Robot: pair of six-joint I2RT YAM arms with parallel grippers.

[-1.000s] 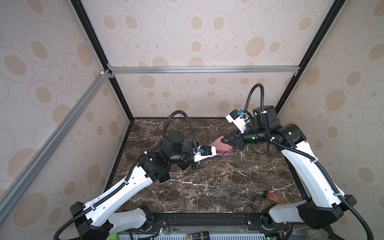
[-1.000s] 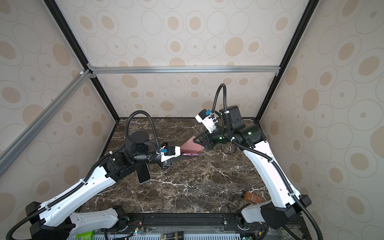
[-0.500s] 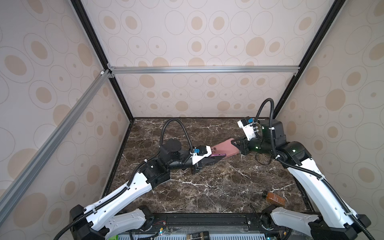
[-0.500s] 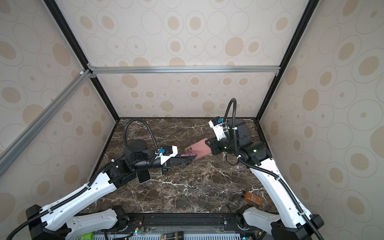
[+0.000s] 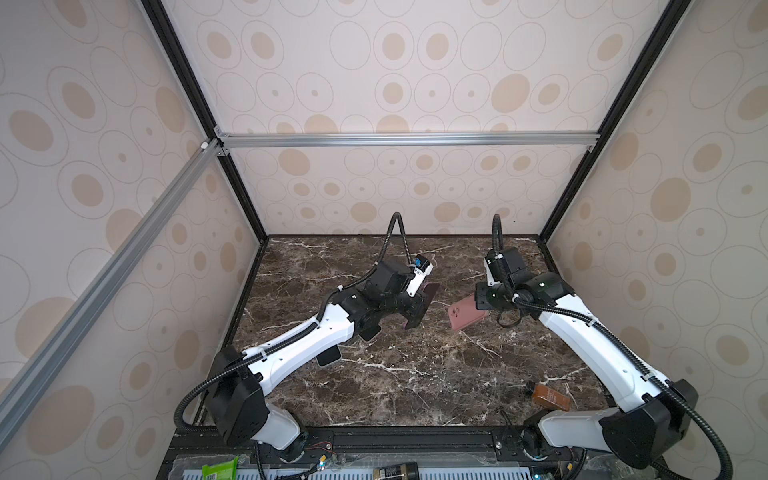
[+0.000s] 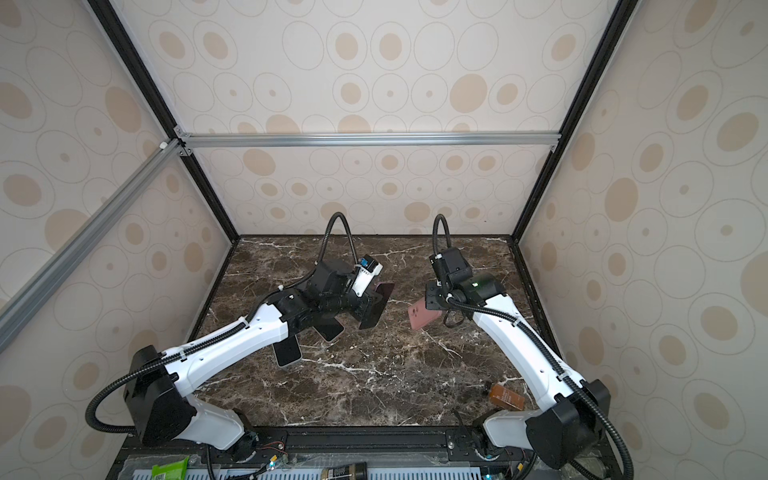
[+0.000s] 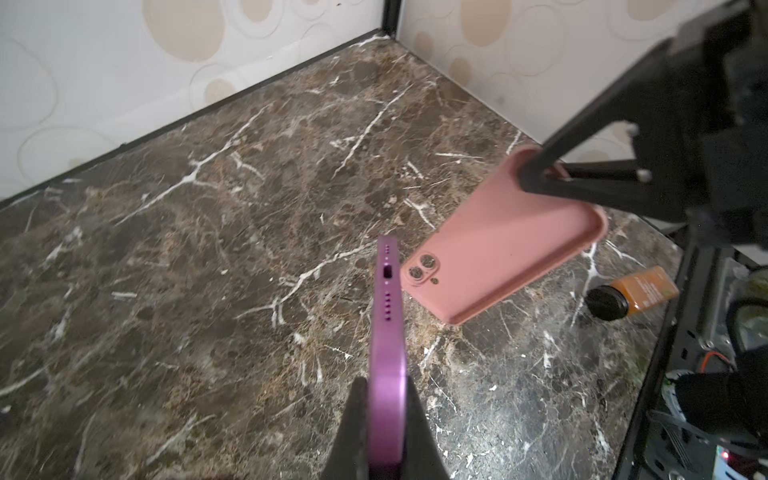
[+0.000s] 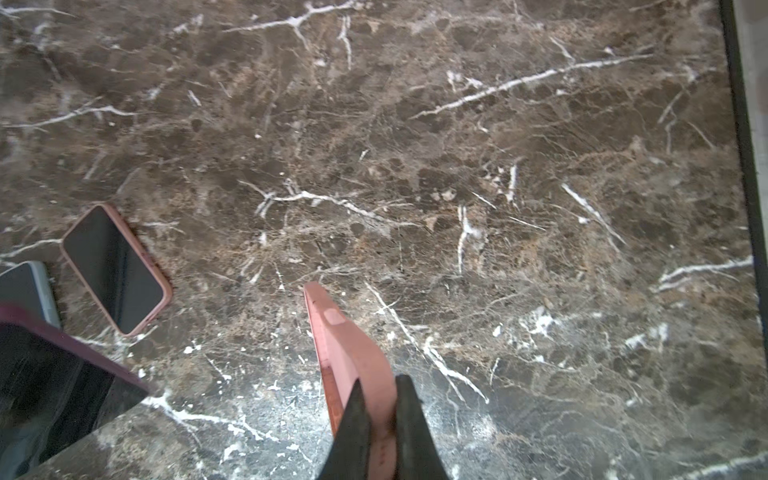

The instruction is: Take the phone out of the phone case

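Purple and seen edge-on in the left wrist view, the phone (image 7: 388, 332) is out of its case. The left gripper (image 7: 386, 399) is clamped on its two flat faces, and the port end points away from the fingers (image 7: 357, 419). In both top views it hangs above the middle of the marble tabletop (image 5: 415, 374), somewhat nearer the back edge, with its dark screen (image 5: 422, 303) showing.

To its right is the pink phone case (image 5: 463, 316) – apart from the phone, with bare marble between them. The right gripper (image 8: 380, 399) is pinched tight on the rim of one end. The case tilts down from there, with the camera cut-out at the low end toward the phone. Whether that low corner touches the marble I cannot tell.

Lying flat toward the left edge are a second phone in a pink case (image 8: 114, 270), screen up, and beside it a grey phone (image 6: 286, 353) – both partly under the left arm in the top views. A brown bottle (image 5: 550, 397) lies on its side near the front right corner.
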